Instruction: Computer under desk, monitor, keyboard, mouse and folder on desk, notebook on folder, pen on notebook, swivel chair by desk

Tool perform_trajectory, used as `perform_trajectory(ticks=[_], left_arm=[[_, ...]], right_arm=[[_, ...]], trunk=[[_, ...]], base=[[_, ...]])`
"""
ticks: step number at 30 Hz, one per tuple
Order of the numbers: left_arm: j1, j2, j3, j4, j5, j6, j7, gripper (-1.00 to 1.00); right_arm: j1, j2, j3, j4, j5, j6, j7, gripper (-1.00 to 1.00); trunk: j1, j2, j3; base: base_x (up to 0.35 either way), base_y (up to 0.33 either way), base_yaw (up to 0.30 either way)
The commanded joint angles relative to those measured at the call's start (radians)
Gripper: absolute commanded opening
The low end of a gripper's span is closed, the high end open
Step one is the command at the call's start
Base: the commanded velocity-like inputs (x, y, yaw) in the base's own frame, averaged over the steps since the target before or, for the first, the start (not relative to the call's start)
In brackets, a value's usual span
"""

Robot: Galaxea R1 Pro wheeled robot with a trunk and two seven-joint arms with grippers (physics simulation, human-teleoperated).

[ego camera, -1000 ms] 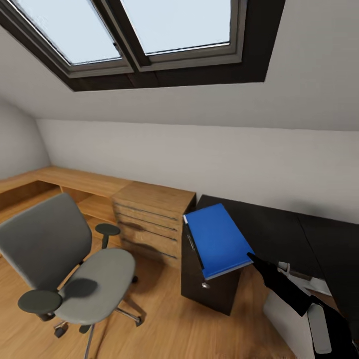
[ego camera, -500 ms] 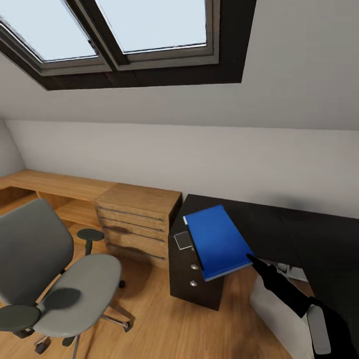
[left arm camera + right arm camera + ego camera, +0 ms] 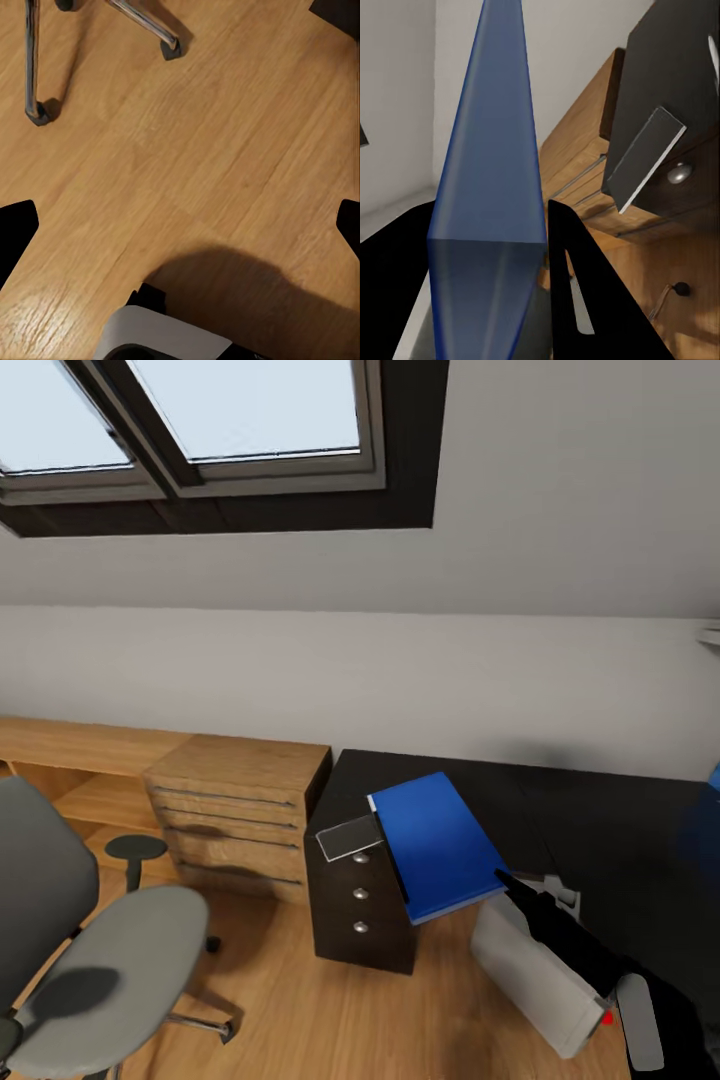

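At the far left of the head view stands one swivel chair [image 3: 90,950], grey seat and back, with one round black armrest [image 3: 135,848] raised beside it. In the left wrist view two chrome legs of its base end in two black casters [image 3: 171,49] on the wood floor [image 3: 225,150], well ahead of the left gripper [image 3: 180,225]. That gripper's two black fingertips [image 3: 15,232] sit at opposite edges of the picture, wide apart, with nothing between them.

Next comes one light-wood drawer unit [image 3: 235,810] with four drawer fronts, set against the wall. Touching its side is the black desk [image 3: 600,830], whose near end has a pedestal with three round silver knobs [image 3: 360,893]. One small dark notebook [image 3: 349,837] lies on the desk corner, just left of the folder.

One blue folder [image 3: 437,845] is held tilted above the desk's near edge. The right gripper [image 3: 503,880] pinches its near corner; in the right wrist view the folder [image 3: 491,187] runs edge-on between the two black fingers [image 3: 585,300], which are clamped on it.

Below the right arm one pale grey computer [image 3: 535,970] lies on the floor with one red light [image 3: 606,1018] at its corner.
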Motion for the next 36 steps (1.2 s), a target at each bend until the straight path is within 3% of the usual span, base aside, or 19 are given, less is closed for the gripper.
perform_trajectory(ticks=[1,6,18,36], left_arm=[[0.000,-0.001,0.001,-0.003,0.010,0.005,0.002,1.00],[0.000,-0.001,0.001,-0.003,0.010,0.004,0.001,1.00],[0.000,-0.007,0.000,-0.003,0.010,-0.041,0.000,1.00],[0.000,-0.008,-0.005,0.028,0.008,-0.045,0.000,1.00]], right_arm=[[-0.001,0.001,-0.002,0.001,0.000,0.005,0.003,-1.00],[-0.001,0.002,-0.002,0.002,0.000,0.005,0.003,-1.00],[-0.001,0.001,-0.004,0.001,0.000,0.003,0.002,-1.00],[-0.001,0.001,-0.010,0.002,0.000,0.003,0.001,-1.00]], trunk=[[0.000,-0.001,-0.001],[0.000,-0.001,-0.001],[0.000,-0.001,-0.001],[0.000,-0.001,-0.001]], base=[[0.000,0.000,-0.270],[0.000,0.050,-0.271],[0.078,0.252,-0.289],[0.020,0.016,-0.293]])
